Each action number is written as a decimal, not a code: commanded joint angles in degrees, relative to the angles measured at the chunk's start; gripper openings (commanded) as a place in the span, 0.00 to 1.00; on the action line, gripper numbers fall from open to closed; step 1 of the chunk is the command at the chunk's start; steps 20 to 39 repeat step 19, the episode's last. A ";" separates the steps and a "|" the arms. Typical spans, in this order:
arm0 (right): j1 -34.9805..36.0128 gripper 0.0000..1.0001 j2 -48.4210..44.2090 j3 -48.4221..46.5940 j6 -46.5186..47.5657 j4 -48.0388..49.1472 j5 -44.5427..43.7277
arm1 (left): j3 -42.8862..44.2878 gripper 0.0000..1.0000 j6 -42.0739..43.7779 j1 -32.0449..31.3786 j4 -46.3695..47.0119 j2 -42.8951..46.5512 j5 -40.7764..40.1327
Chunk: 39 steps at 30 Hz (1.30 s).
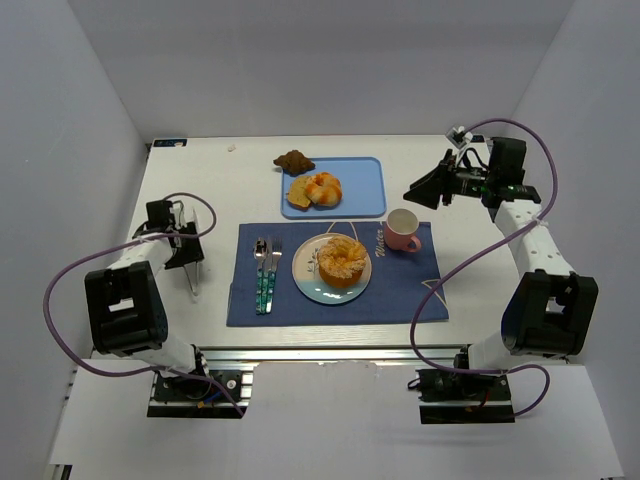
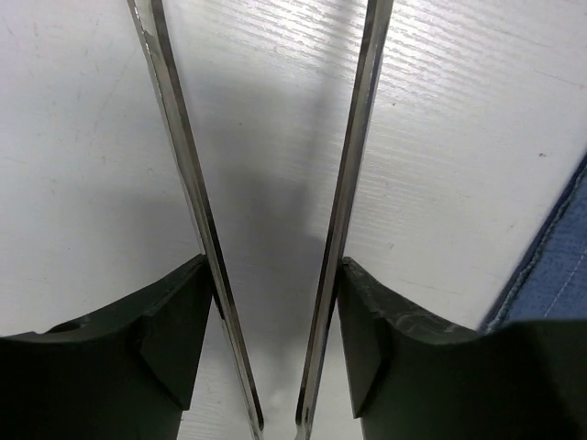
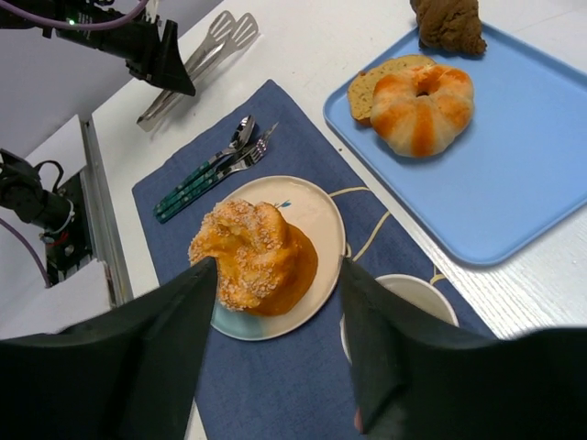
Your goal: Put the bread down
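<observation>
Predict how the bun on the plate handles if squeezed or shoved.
The bread looks puffy, so probably light and crushable under a squeeze. It stands tall on the plate, so a side shove may tip it. Its speckled topping may shed.

The bread [image 1: 343, 262] sits upright on a round plate [image 1: 305, 286], between the two claws and nearer the right claw [image 1: 412, 193], which holds nothing. A pink cup [image 1: 402, 230] stands just to the near side of that claw, on the blue mat [image 1: 400, 290]. The blue tray [image 1: 368, 200], carrying a pale pastry [image 1: 315, 188], lies just to that claw's left on the white surface [image 1: 200, 180]. The left claw [image 1: 190, 262] grips slim tongs [image 1: 193, 285], with cutlery [image 1: 265, 272] near on its right.
</observation>
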<state>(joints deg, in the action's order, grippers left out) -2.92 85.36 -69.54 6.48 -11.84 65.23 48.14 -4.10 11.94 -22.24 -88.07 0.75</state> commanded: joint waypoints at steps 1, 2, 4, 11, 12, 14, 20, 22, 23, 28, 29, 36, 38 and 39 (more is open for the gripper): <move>0.19 0.65 0.86 -4.28 5.03 -6.86 -0.54 | -0.33 0.66 -0.12 0.45 1.50 1.85 -1.81; 0.19 0.69 1.29 -5.42 7.03 -8.28 -0.54 | -0.15 0.74 -0.29 0.53 1.24 2.37 -2.42; 0.19 0.87 1.47 -6.83 8.98 -11.97 -1.24 | 0.46 0.85 -1.43 0.80 0.18 4.48 -2.77; 0.37 0.89 0.77 -7.72 6.63 -14.01 -17.81 | 3.98 0.98 -6.70 1.24 -4.04 16.42 -1.28; 0.37 0.89 0.68 -8.07 5.14 -13.40 -20.56 | 4.33 0.98 -8.63 1.24 -4.74 18.09 -1.11; 0.37 0.89 0.60 -8.25 1.88 -11.99 -26.17 | 4.95 0.98 -11.09 1.24 -5.09 23.61 1.33; 0.28 0.89 2.35 -9.12 -0.32 -8.82 -27.53 | 3.02 0.98 -19.54 1.24 -1.59 33.83 12.21; 0.28 0.89 2.35 -9.12 -0.32 -8.82 -27.53 | 3.02 0.98 -19.54 1.24 -1.59 33.83 12.21; 0.28 0.89 2.35 -9.12 -0.32 -8.82 -27.53 | 3.02 0.98 -19.54 1.24 -1.59 33.83 12.21; 0.28 0.89 2.35 -9.12 -0.32 -8.82 -27.53 | 3.02 0.98 -19.54 1.24 -1.59 33.83 12.21; 0.28 0.89 2.35 -9.12 -0.32 -8.82 -27.53 | 3.02 0.98 -19.54 1.24 -1.59 33.83 12.21; 0.28 0.89 2.35 -9.12 -0.32 -8.82 -27.53 | 3.02 0.98 -19.54 1.24 -1.59 33.83 12.21; 0.28 0.89 2.35 -9.12 -0.32 -8.82 -27.53 | 3.02 0.98 -19.54 1.24 -1.59 33.83 12.21; 0.28 0.89 2.35 -9.12 -0.32 -8.82 -27.53 | 3.02 0.98 -19.54 1.24 -1.59 33.83 12.21</move>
